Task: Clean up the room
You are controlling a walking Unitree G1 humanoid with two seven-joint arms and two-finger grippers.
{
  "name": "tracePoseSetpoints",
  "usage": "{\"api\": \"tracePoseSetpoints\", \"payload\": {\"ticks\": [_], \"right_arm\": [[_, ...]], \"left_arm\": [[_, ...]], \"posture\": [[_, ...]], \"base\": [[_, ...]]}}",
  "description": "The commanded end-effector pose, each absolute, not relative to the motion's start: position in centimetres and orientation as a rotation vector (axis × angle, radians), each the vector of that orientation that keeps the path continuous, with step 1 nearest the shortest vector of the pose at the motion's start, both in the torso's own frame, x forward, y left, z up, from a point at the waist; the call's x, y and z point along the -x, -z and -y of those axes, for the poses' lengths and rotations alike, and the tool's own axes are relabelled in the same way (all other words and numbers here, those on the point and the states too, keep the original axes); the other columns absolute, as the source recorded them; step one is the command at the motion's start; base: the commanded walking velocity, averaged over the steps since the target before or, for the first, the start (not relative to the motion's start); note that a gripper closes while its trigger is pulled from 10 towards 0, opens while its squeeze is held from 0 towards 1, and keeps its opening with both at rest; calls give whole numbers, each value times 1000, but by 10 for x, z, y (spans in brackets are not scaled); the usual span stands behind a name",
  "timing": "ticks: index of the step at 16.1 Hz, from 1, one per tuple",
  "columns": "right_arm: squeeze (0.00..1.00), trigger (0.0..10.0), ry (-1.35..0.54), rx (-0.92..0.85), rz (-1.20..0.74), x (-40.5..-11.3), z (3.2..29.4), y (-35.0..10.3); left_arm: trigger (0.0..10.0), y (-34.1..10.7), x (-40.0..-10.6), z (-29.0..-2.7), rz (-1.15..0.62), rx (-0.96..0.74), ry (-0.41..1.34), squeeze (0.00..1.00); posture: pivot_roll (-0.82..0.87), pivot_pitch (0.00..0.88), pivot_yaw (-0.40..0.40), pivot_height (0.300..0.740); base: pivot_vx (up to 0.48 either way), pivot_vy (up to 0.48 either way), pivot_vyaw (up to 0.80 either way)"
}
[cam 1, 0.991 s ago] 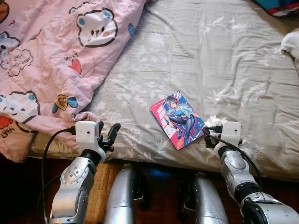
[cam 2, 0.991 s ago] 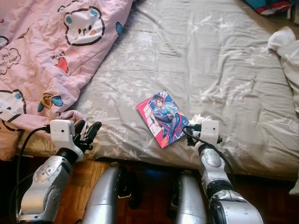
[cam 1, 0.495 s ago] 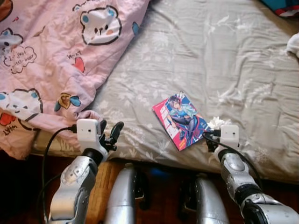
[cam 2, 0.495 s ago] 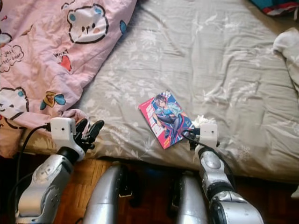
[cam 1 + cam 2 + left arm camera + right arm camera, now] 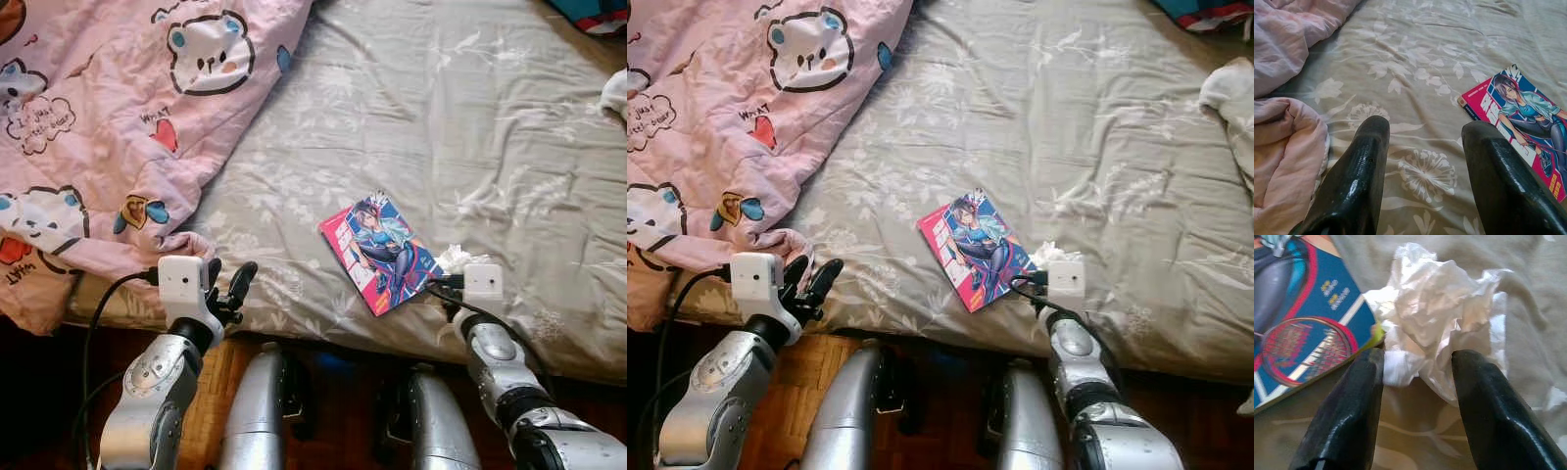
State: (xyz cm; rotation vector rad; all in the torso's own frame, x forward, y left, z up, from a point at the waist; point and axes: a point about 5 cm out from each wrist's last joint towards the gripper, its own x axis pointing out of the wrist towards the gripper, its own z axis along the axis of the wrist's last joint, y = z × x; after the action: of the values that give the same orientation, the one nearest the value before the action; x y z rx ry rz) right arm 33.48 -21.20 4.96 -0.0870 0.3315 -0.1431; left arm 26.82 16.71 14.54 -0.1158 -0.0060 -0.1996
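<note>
Crumpled tissue (image 5: pixel 453 258), one piece, lay on the grey bedsheet (image 5: pixel 460 127) just beside one comic book (image 5: pixel 381 251), at the right gripper (image 5: pixel 1418 369). From the head views it was small, possibly touching the book. The right wrist view showed spread fingers (image 5: pixel 1347 411) flanking it. The left gripper (image 5: pixel 1425 147), parted, hovered near the pink blanket (image 5: pixel 1288 147).

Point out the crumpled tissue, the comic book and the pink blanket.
crumpled tissue (image 5: pixel 1442 318), right wrist view, middle of the wad.
comic book (image 5: pixel 380 252), left eye view, centre of the cover.
pink blanket (image 5: pixel 108 117), left eye view, printed upper surface.
</note>
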Motion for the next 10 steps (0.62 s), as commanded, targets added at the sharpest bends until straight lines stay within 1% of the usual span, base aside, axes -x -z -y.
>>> {"api": "tracePoseSetpoints", "payload": {"ticks": [1, 10], "right_arm": [[0, 0, 159, 81, -406, -321, 215, -32], [0, 0, 160, 74, -400, -321, 216, -32]], "left_arm": [[10000, -140, -263, -171, -26, 114, 189, 0], [10000, -138, -263, -175, -36, 105, 175, 0]], "posture": [[170, 545, 86, 646], [162, 552, 83, 646]], "base": [[0, 0, 0], [0, 0, 0]]}}
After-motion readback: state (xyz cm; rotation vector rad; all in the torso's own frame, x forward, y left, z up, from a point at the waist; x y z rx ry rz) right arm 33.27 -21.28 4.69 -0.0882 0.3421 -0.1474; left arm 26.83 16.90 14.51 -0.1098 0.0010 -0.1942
